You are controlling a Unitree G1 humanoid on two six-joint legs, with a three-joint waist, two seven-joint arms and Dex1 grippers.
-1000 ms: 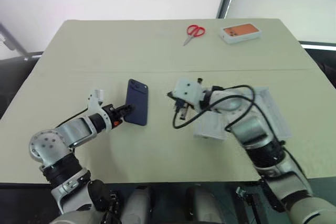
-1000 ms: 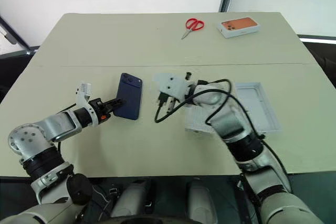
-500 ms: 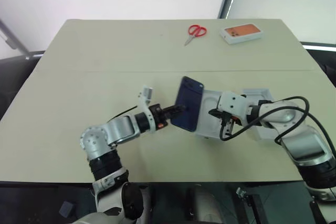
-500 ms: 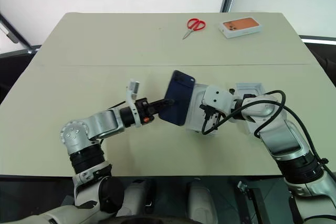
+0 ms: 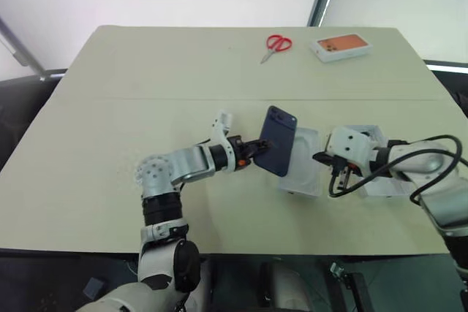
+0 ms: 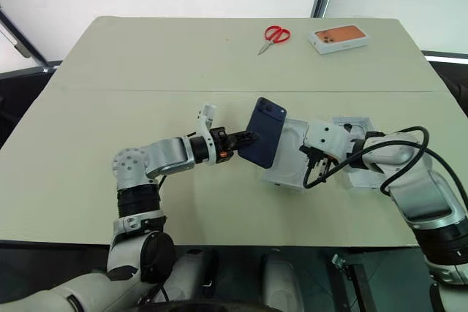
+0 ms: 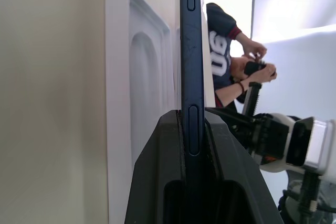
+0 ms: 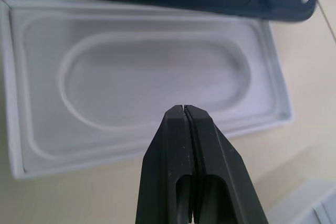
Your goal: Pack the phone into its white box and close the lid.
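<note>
Beige table [image 5: 146, 71], pale walls — dark floor [image 5: 22, 100] beyond

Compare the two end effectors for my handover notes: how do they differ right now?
The left end effector is shut on the phone, holding it roughly flat above the table; the right end effector is shut on nothing. Both are near the white box with its rounded recess.

1. Left arm reaching in from 8 o'clock toward table centre, forearm near level, wrist pointing to 3 o'clock.
2. Left gripper [image 5: 256, 153] clamped on left long edge of the phone [image 5: 278, 150], fingers [image 7: 157, 182] either side of its thin edge.
3. Right arm bent in from 4 o'clock, wrist angled down toward 9 o'clock.
4. Right gripper [image 8: 185, 109] fully closed, fingertips pressed together, holding nothing.
</note>
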